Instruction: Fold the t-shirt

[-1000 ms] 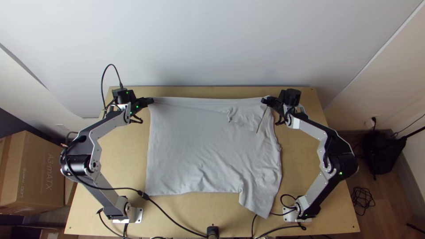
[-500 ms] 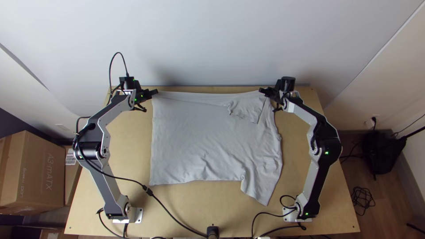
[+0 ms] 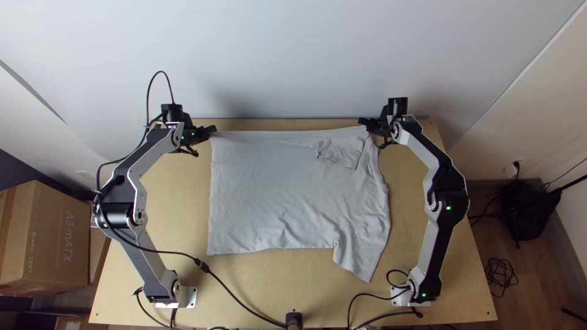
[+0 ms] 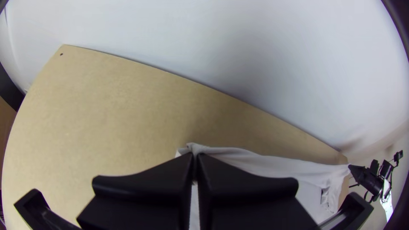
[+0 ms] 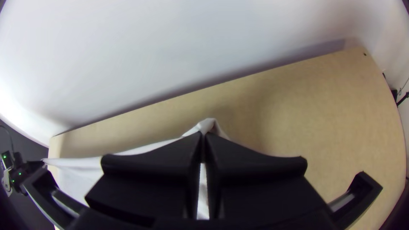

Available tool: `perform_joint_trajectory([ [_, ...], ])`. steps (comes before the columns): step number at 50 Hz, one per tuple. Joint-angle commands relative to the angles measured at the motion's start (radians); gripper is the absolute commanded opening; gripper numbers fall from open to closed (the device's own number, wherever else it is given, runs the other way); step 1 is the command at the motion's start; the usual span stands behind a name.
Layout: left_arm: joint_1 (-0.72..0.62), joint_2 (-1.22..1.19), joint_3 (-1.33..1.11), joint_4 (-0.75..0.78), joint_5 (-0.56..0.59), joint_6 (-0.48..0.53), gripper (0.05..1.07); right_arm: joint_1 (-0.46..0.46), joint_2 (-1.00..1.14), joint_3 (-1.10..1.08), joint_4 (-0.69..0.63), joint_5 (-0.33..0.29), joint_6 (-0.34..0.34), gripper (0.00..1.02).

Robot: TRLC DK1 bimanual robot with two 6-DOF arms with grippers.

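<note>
Grey cloth makes up the shirt (image 3: pixel 287 195), spread broadly over the middle of the bench (image 3: pixel 174 214), its long far side running roughly along the bench's far edge. The left hand (image 3: pixel 212 130) is closed on that side's left corner, and the right hand (image 3: pixel 364 122) pinches it near the right end. Holding both ends at once likely keeps the side straight and taut between them, so that it can be set down flat or carried over as one fold. The arms standing outside the cloth, one to each side, leave its middle free for that. The straight left side looks like the hem, which would make this a sideways layout, suited to a lengthwise fold.

A small flap (image 3: pixel 341 151) lies over the body near the right hand, probably a sleeve turned inward; the other sleeve (image 3: pixel 359 260) sticks out toward the near edge and may want tucking later.

The fingers cover the very bits of cloth they grip, so how many layers each has caught I cannot tell. Nor can I say whether the far side touches the bench or hangs just above it. The neckline is hard to pick out among the creases at the right.
</note>
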Motion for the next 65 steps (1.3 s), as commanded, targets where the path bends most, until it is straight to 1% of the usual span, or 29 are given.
perform_joint_trajectory([
  [1, 0.004, -0.079, -0.075, 0.032, 0.013, -0.02, 0.07, -0.012, -0.068, -0.024, -0.012, 0.011, 0.016, 0.02],
  [8, 0.004, -0.133, -0.148, 0.054, 0.016, -0.02, 0.07, -0.012, -0.131, -0.093, -0.014, 0.011, 0.006, 0.02],
  [18, 0.004, -0.214, -0.273, 0.1, 0.021, -0.02, 0.07, -0.013, -0.238, -0.245, -0.012, 0.011, -0.022, 0.02],
  [32, 0.005, -0.305, -0.438, 0.161, 0.035, -0.02, 0.07, -0.013, -0.344, -0.414, 0.002, 0.011, -0.033, 0.02],
  [38, 0.005, -0.324, -0.49, 0.177, 0.035, -0.017, 0.07, -0.013, -0.37, -0.472, 0.011, 0.011, -0.033, 0.02],
  [50, 0.002, -0.358, -0.586, 0.226, 0.033, -0.017, 0.07, -0.012, -0.391, -0.595, 0.086, 0.011, -0.031, 0.02],
  [65, 0.004, -0.357, -0.632, 0.252, 0.033, -0.011, 0.07, -0.002, -0.401, -0.672, 0.107, 0.016, -0.025, 0.02],
])
